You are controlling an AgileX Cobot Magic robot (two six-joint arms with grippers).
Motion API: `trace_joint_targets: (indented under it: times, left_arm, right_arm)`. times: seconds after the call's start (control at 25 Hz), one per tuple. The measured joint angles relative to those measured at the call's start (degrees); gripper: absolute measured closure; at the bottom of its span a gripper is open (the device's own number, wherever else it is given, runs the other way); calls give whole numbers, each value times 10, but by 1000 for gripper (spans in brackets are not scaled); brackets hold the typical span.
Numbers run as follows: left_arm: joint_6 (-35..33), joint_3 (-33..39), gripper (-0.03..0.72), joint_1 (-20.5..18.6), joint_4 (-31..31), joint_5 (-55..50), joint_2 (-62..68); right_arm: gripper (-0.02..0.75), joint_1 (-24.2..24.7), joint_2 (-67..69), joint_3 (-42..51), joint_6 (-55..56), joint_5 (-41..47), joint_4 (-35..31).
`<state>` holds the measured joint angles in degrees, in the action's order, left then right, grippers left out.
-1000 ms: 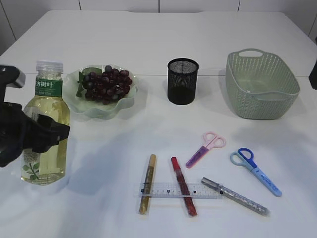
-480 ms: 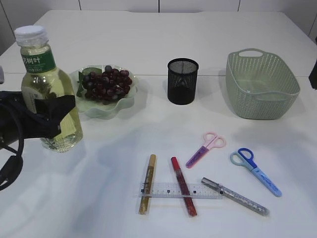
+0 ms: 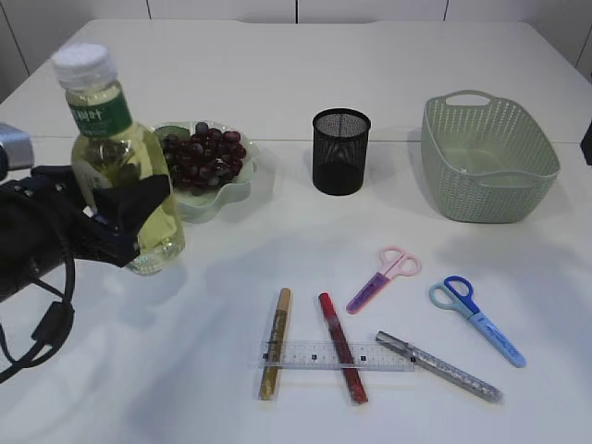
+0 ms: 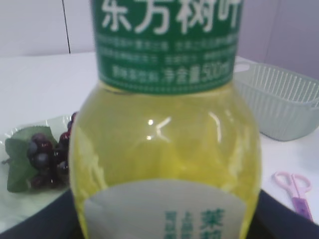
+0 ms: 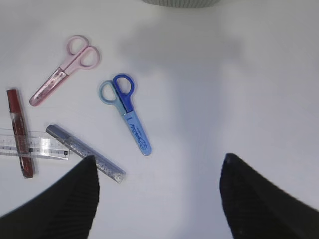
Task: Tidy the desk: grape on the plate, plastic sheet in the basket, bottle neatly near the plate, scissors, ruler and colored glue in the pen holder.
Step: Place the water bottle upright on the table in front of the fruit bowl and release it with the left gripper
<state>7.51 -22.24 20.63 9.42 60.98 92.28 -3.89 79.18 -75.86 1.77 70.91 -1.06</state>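
My left gripper [image 3: 129, 220] is shut on the bottle [image 3: 122, 166] of yellow liquid with a green label and white cap. It holds the bottle tilted, just left and in front of the green plate [image 3: 239, 188] that carries the grapes [image 3: 202, 155]. The bottle fills the left wrist view [image 4: 164, 149]. My right gripper [image 5: 158, 172] is open and empty above the table, right of the blue scissors [image 5: 124, 112]. The pink scissors [image 3: 384, 277], clear ruler [image 3: 338, 355] and gold [image 3: 275, 342], red [image 3: 342, 347] and silver [image 3: 439, 366] glue sticks lie at the front. I cannot make out the plastic sheet.
The black mesh pen holder [image 3: 340, 151] stands at mid-table, right of the plate. The green basket [image 3: 488, 157] stands at the back right. The ruler lies across the gold and red glue sticks.
My left gripper has lifted the bottle from the front left of the table and carried it right and back towards the plate. The bottle now leans more.
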Motion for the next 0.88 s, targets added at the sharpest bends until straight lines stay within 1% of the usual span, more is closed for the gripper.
trace_joint_targets:
  times: [0.12, 0.32, 0.72, 0.88]
  left_arm:
    - [-4, -13, 256, 0, -10, -4, 39]
    - [-23, -56, 256, 0, -30, -1, 101]
    - [-27, -117, 256, 0, -53, 0, 221]
    - [-28, -131, 250, 0, -73, 21, 248]
  right_arm:
    - [153, 0, 0, 0, 0, 0, 1]
    - [153, 0, 0, 0, 0, -1, 1]
    - [153, 0, 0, 0, 0, -1, 1]
    - [153, 0, 0, 0, 0, -1, 1]
